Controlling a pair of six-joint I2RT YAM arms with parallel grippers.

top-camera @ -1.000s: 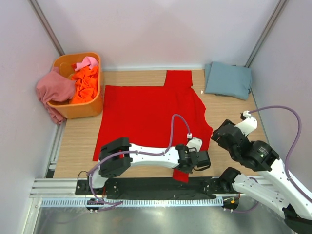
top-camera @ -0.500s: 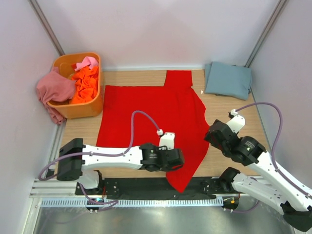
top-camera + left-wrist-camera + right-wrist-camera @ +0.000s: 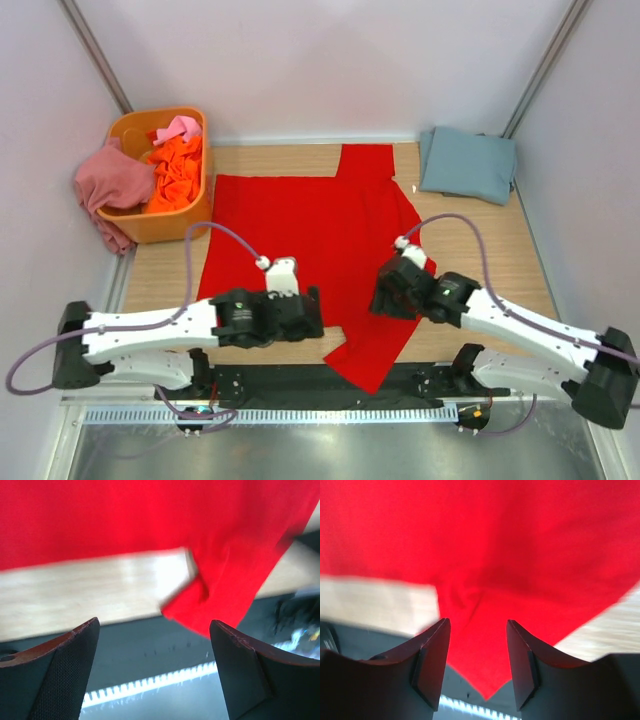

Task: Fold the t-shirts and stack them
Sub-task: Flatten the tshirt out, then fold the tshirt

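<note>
We are drawing the left gripper (image 3: 312, 318) up and away over the near edge of the desk (image 3: 480, 240), just beside the near hem of the red t-shirt (image 3: 310, 225). Its fingers are spread wide with nothing between them. We are bringing the right gripper (image 3: 383, 298) in over the shirt's near right part, directly above the root of the near sleeve (image 3: 365, 365). Its fingers are also apart and are not closing on any cloth. We judge that we have let go with the left gripper and are drawing it away, while the right one comes in to take the near sleeve and fold it toward the far side.

The red t-shirt is lying flat and opened out across the middle of the desk, with one sleeve reaching toward the far edge. The near sleeve is spilling over the near edge onto the black rail (image 3: 300, 385), its cloth bunching into a small crease at the armpit.

A grey-blue t-shirt (image 3: 467, 163) is sitting folded in the far right corner. In the far left corner the orange tub (image 3: 160, 225) is holding an orange t-shirt (image 3: 178, 170) and a pink t-shirt (image 3: 180, 127), and a dusty-rose t-shirt (image 3: 105, 185) is drooping over its left rim.
</note>
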